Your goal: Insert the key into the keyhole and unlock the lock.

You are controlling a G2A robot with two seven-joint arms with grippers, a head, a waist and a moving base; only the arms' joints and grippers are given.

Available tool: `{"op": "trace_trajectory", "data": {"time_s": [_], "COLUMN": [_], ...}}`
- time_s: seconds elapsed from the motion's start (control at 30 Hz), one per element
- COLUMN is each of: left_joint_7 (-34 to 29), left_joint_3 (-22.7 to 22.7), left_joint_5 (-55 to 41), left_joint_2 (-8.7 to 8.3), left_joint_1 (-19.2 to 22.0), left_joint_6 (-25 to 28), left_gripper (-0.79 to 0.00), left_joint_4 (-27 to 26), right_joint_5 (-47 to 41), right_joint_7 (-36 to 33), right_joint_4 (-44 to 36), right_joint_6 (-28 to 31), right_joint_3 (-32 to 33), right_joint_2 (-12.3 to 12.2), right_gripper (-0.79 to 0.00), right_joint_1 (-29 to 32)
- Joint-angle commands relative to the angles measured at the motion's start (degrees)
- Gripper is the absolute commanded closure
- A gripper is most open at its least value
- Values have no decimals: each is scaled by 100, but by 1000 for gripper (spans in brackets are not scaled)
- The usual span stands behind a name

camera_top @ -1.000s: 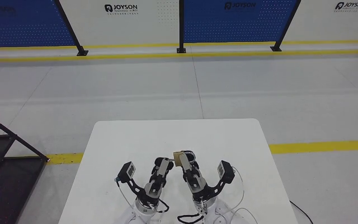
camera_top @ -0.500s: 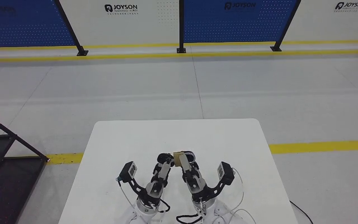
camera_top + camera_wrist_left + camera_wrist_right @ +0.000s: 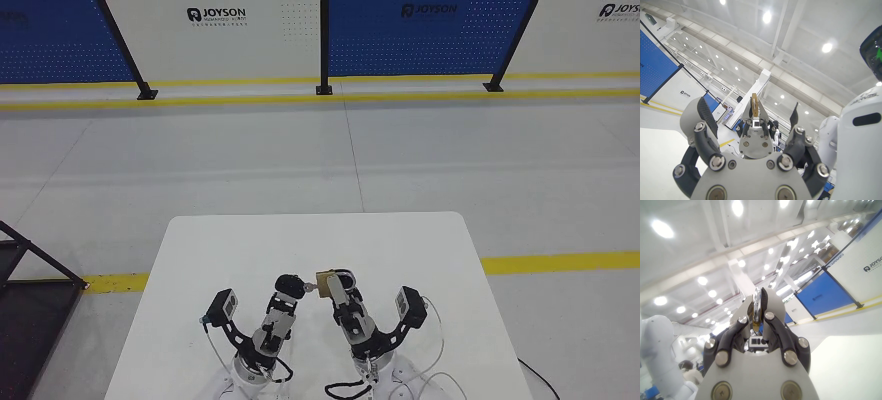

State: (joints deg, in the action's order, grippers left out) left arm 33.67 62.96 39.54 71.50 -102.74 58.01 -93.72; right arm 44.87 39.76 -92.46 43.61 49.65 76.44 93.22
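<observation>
A brass padlock (image 3: 325,280) with a silver shackle (image 3: 758,302) is held up above the near part of the white table (image 3: 400,250), and my right gripper (image 3: 333,290) is shut on it. The left wrist view looks at the padlock (image 3: 754,107) edge-on, farther off between my own fingers. My left gripper (image 3: 748,103) is open wide with nothing between its pads, and its tip (image 3: 288,284) sits just left of the lock. A small silvery piece (image 3: 309,288), possibly the key, sticks out of the lock towards it; I cannot tell for sure.
The table's far half is bare white surface. Past the table lie grey floor with yellow lines (image 3: 560,263) and blue and white barrier panels (image 3: 420,35). A black rack (image 3: 25,290) stands left of the table.
My left gripper, close against the padlock earlier, now stands slightly apart from it. The right gripper and lock shifted a little to the right.
</observation>
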Motion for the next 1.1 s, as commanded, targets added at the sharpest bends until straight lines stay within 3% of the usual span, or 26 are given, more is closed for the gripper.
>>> {"op": "trace_trajectory", "data": {"time_s": [0.0, 0.03, 0.1, 0.47, 0.7, 0.9, 1.07], "left_joint_7": [-125, -200, -276, -512, -469, -337, -229], "left_joint_3": [25, 31, 52, -1, -20, 9, -19], "left_joint_5": [-66, -83, -154, -327, -304, -138, -50], "left_joint_2": [-46, -68, -105, -221, -255, -262, -258], "left_joint_1": [-21, -29, -39, 18, 53, 71, 83], "left_joint_6": [-1, -1, -1, -1, -1, -1, -1], "left_gripper": [-449, -379, -336, -206, -179, -22, 0], "left_joint_4": [-35, -41, -70, -91, -71, -58, -41], "right_joint_5": [-54, -102, -206, -381, -389, -393, -375], "right_joint_7": [-184, -288, -447, -833, -920, -990, -1034], "right_joint_4": [-30, -43, -82, -182, -170, -158, -149], "right_joint_6": [45, 76, 106, 88, 59, 39, -2], "right_joint_3": [47, 65, 115, 205, 197, 177, 147], "right_joint_2": [-19, -29, -44, -58, -41, -27, -10], "right_gripper": [0, 0, 0, 0, 0, 0, 0], "right_joint_1": [24, 36, 53, 91, 73, 66, 50]}}
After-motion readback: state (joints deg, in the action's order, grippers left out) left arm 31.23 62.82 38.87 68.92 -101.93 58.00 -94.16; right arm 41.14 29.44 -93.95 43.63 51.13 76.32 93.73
